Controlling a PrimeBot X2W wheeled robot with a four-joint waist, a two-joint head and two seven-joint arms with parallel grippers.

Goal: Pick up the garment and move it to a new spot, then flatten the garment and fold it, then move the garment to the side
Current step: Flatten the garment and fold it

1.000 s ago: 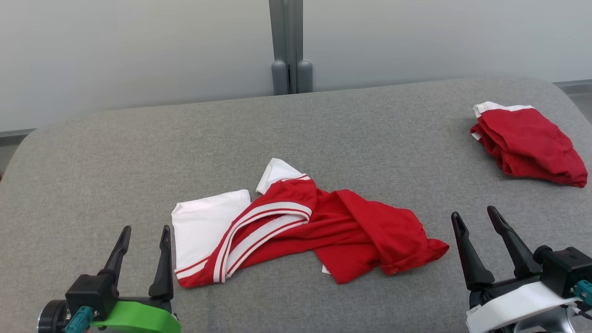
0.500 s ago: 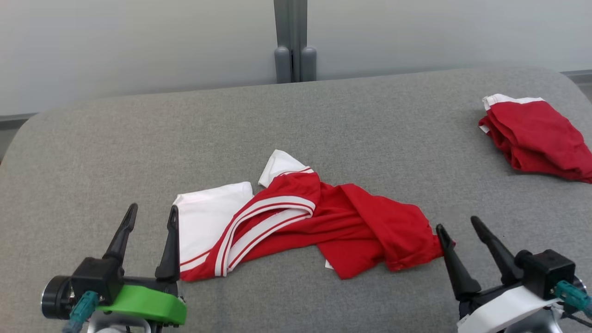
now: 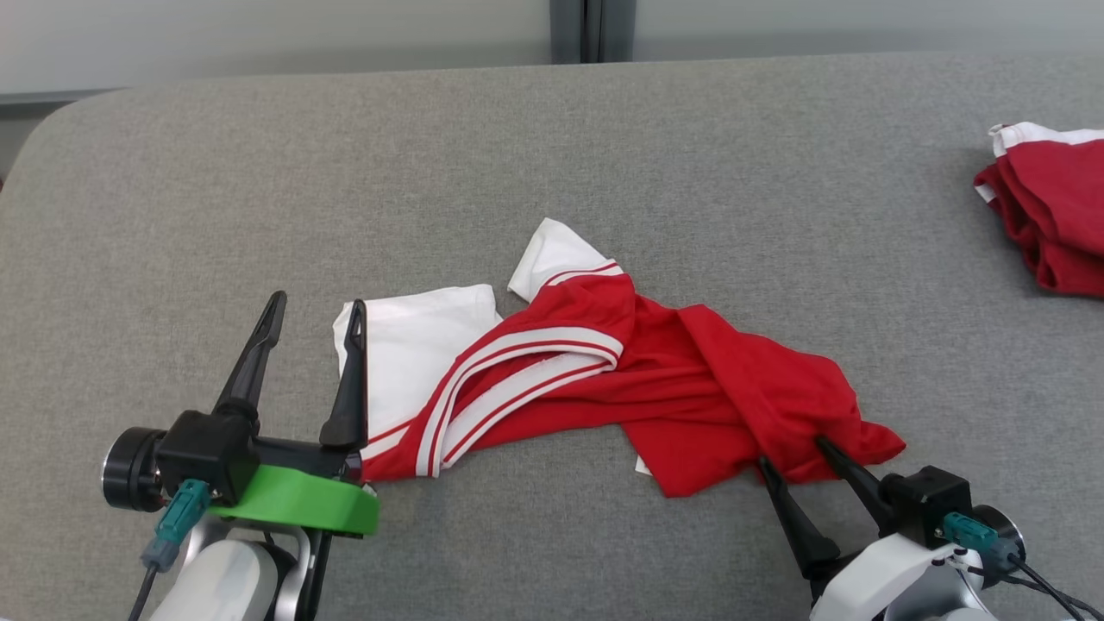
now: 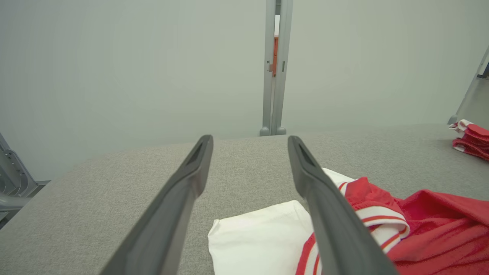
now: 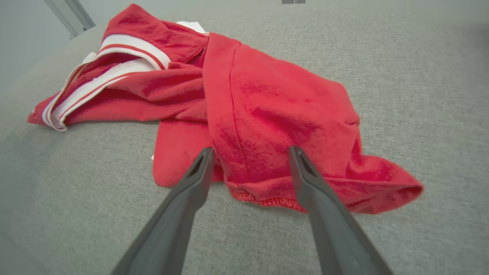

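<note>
Surface: grey padded table [image 3: 604,129]. Item: crumpled red-and-white garment [image 3: 690,388], its red hem between my right gripper's [image 3: 791,450] spread fingers and its white panel beside my left gripper's [image 3: 316,299] inner finger, fingers also apart. Step: first pick-up, nothing held. Next, I judge: lower, close on cloth.

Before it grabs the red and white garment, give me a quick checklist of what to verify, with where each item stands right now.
1. Right gripper open: ok, jaws spread.
2. Right gripper at the garment: ok, fingertips sit over its near red hem.
3. Left gripper open: ok, jaws spread.
4. Left gripper lined up on cloth: cannot tell; one finger overlaps the white edge, the other is over bare table.
5. Garment gripped: not ok, it lies crumpled, neither gripper shut on it.
6. Second red garment out of the way: ok, apart at the far right.
</note>
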